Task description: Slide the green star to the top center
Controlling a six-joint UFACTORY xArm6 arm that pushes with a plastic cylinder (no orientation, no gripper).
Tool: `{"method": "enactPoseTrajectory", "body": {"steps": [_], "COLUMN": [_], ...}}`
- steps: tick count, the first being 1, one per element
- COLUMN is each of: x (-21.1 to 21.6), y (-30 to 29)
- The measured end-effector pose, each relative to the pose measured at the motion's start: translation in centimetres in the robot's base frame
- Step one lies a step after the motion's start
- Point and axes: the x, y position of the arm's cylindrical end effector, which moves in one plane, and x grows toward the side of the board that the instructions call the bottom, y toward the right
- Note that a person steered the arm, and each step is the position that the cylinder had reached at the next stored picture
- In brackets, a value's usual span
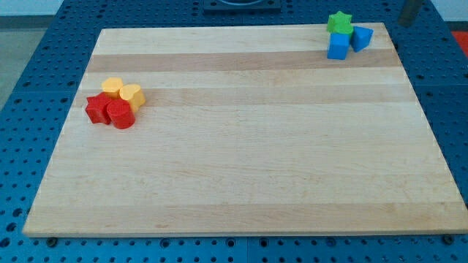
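The green star [338, 22] sits at the top right corner of the wooden board [241, 161], close to its top edge. A blue cube [338, 46] touches it from below, and a second blue block [361, 36], wedge-like, lies just to its lower right. My tip [404, 24] is at the view's top right, to the right of the green star and the blue blocks, past the board's corner and apart from all of them.
At the board's left, a cluster holds a red block [95, 108], a red cylinder [121, 115], a yellow block [112, 86] and a yellow heart [131, 96], all touching. A blue perforated table surface [29, 88] surrounds the board.
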Motion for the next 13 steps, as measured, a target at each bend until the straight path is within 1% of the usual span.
{"method": "enactPoseTrajectory", "body": {"steps": [1, 2, 4, 5, 8, 9, 10, 13], "x": [0.0, 0.0, 0.1, 0.1, 0.5, 1.3, 0.5, 0.6], "y": [0.0, -1.2, -11.4, -15.0, -18.3, -21.6, -24.3, -28.4]}}
